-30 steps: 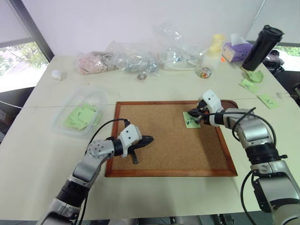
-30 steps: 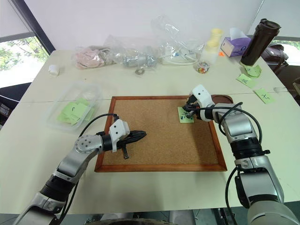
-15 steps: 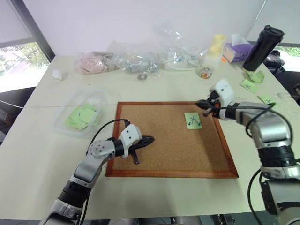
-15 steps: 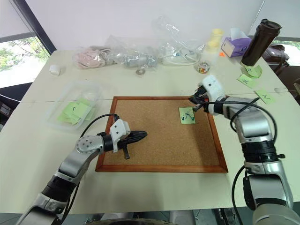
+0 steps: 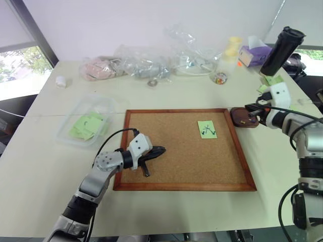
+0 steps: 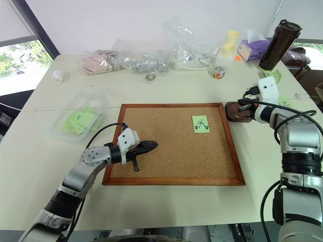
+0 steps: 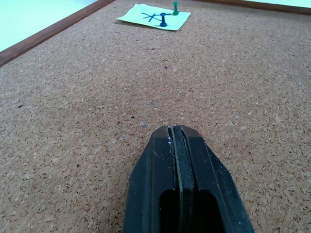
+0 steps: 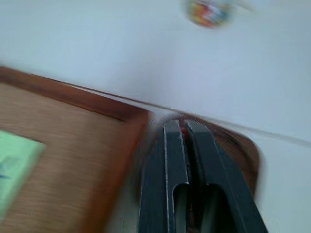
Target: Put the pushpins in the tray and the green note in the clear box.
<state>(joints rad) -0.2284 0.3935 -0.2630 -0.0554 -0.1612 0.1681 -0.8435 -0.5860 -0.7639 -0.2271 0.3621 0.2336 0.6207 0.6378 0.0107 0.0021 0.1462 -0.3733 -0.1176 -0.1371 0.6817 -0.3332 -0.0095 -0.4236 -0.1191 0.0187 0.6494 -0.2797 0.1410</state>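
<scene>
The green note (image 5: 207,129) lies on the corkboard (image 5: 176,166), held by a green pushpin (image 7: 175,7) and a dark blue one (image 7: 163,19). My right gripper (image 5: 248,107) hovers over the dark brown tray (image 5: 239,120), just off the board's right edge. It is shut, with a small red pushpin (image 8: 182,127) pinched at its tips. My left gripper (image 5: 162,149) is shut and empty, low over the board's left half and pointing toward the note. The clear box (image 5: 103,103) stands to the left of the board with several green notes inside.
Clear plastic bags (image 5: 146,63) are heaped along the far edge. A small cup of coloured pins (image 5: 220,77), a tissue box (image 5: 254,54) and a dark tumbler (image 5: 281,50) stand at the back right. Other green notes (image 5: 274,79) lie beside the tumbler.
My right gripper has left the green note and swung right, past the board's edge, to above the tray. The left gripper has stayed where it was.
</scene>
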